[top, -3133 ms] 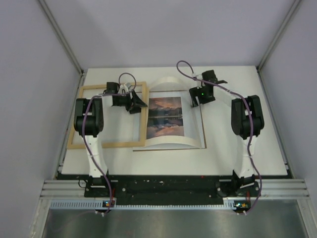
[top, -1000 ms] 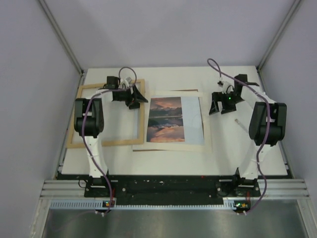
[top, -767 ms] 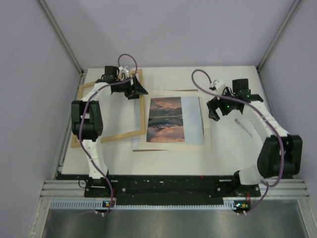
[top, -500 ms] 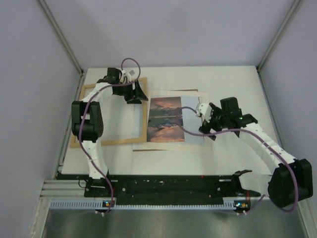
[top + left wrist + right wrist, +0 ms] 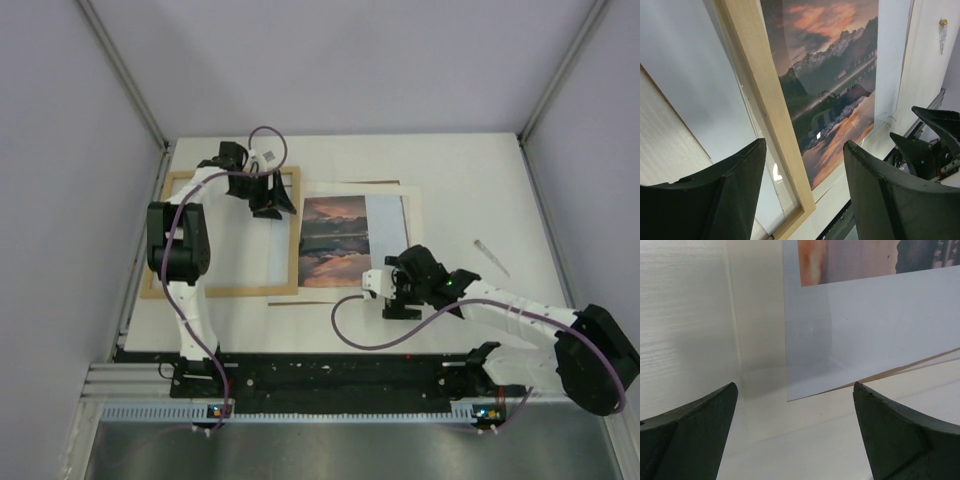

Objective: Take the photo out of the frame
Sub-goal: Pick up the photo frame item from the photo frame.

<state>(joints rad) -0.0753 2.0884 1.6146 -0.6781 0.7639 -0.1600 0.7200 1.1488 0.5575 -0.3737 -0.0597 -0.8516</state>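
The light-wood frame lies flat at the left of the table. The photo, pale paper with an orange-brown mountain print, lies flat just to its right, outside the frame. My left gripper is open over the frame's far right corner. In the left wrist view the frame's right rail shows between the fingers of the left gripper, with the photo beyond it. My right gripper is wide open and low at the photo's near edge. In the right wrist view, the right gripper faces a corner of the photo.
A cream mat lies over the photo, around its print. A thin brown board edge shows beneath both. A small clear item lies on the table to the right. Grey walls enclose the table on three sides.
The cream mat was arched up and now lies flat. My right arm swung from the photo's far right round to its near edge, jaws widening. The frame twisted with the left gripper, then squared up again.
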